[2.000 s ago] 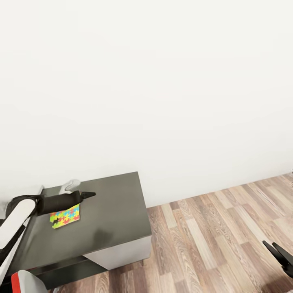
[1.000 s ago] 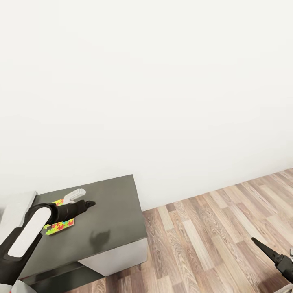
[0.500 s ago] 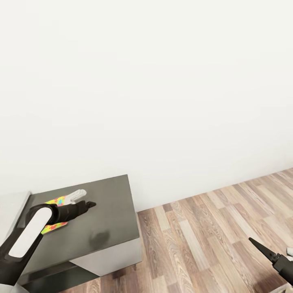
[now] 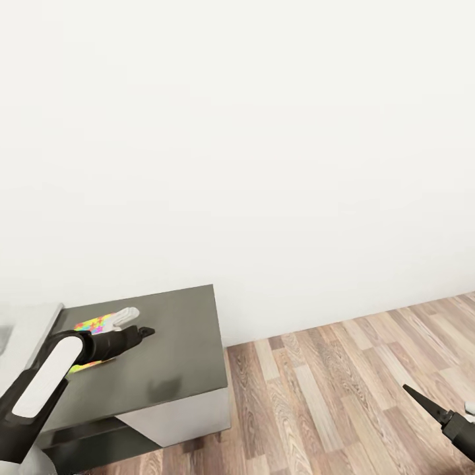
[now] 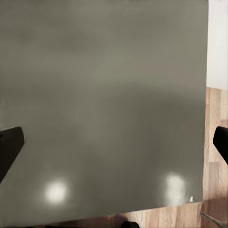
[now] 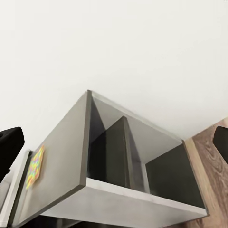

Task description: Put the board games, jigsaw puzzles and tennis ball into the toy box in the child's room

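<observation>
The dark grey cabinet [image 4: 158, 369] serves as the landmark. On its flat top lies one jigsaw puzzle [image 4: 92, 326], a thin card of yellow, pink, blue and green pieces, toward the end of the top that joins the pale grey tabletop [image 4: 26, 330]. The left arm crosses over the puzzle and hides much of it. A small pale grey thing [image 4: 124, 316] seen just beside the puzzle is part of the left arm's wrist.

The left claw [image 4: 144, 332] hangs over the cabinet top, just past the puzzle toward the cabinet's free end. In the left wrist view its two dark fingers [image 5: 9, 147] stand wide apart at the edges of the picture, with bare cabinet top [image 5: 104, 104] between them and a strip of wooden floor [image 5: 216, 156] beyond the cabinet's edge.

The right claw [image 4: 422, 402] is well apart from the cabinet, low over the wooden floor [image 4: 343, 389]. In the right wrist view its fingers [image 6: 9, 145] also stand wide apart with nothing between them; past them are the cabinet's open side with two compartments [image 6: 142, 166] and the puzzle [image 6: 34, 166] flat on its top. A plain white wall [image 4: 237, 145] rises behind the cabinet
</observation>
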Available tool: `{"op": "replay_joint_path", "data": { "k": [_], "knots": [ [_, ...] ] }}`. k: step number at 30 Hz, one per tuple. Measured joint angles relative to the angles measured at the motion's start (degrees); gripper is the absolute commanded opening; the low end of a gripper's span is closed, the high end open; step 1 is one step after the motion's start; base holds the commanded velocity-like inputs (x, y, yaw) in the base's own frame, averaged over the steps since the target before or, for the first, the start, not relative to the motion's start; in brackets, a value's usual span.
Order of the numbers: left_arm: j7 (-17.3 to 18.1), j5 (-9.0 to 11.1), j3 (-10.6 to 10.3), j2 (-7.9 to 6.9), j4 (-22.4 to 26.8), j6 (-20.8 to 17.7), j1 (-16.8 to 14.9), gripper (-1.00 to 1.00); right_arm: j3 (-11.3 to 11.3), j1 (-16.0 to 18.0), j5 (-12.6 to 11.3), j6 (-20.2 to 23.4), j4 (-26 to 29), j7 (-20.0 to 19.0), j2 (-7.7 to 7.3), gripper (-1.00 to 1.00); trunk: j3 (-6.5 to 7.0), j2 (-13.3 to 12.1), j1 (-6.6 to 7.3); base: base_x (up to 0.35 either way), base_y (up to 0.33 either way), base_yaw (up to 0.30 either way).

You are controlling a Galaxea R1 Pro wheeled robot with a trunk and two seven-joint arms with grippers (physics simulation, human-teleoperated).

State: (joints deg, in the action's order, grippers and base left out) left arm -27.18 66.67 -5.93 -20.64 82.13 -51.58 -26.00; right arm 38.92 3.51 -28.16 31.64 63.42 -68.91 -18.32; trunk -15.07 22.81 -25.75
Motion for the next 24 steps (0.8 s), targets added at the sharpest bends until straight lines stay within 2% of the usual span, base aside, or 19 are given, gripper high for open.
{"op": "replay_joint_path", "data": {
  "k": [6,8,11,14,20,22,24],
  "knots": [
    [0.01,0.2,0.38,-0.11,0.0,-0.13,0.04,1.0,0.01,-0.02,0.45,0.0,2.79,0.27,1.02,1.0,0.5,0.0,0.0,0.0,-0.003,0.146],
    [0.04,0.23,0.77,-0.13,0.0,-0.19,0.09,1.0,0.07,-0.02,1.69,0.07,4.31,0.85,2.21,1.0,0.67,0.0,0.0,0.0,-0.001,0.147],
    [0.08,0.3,1.22,-0.14,0.06,-0.28,0.16,1.0,0.12,-0.01,5.19,0.5,7.13,1.9,4.16,1.0,0.92,0.0,0.0,0.0,0.0,0.147],
    [0.09,0.33,1.36,-0.14,0.08,-0.32,0.28,1.0,0.07,-0.01,7.93,0.76,8.91,2.31,5.27,1.0,1.17,-0.01,0.0,0.0,0.0,0.147],
    [0.11,0.35,1.44,-0.11,0.09,-0.48,0.38,1.0,-0.51,0.02,10.16,1.56,11.87,2.7,7.52,1.0,1.67,-0.01,0.0,0.0,0.0,0.147],
    [0.15,0.35,1.45,-0.06,0.09,-0.58,0.39,1.0,-1.58,0.01,10.51,3.23,14.16,3.32,8.44,1.0,1.84,-0.01,0.0,0.0,0.0,0.147],
    [0.19,0.35,1.42,0.01,0.09,-0.64,0.39,1.0,-3.08,-0.01,11.26,5.5,16.34,5.51,8.98,1.0,2.01,-0.01,0.0,0.0,0.0,0.147]
  ]
}}
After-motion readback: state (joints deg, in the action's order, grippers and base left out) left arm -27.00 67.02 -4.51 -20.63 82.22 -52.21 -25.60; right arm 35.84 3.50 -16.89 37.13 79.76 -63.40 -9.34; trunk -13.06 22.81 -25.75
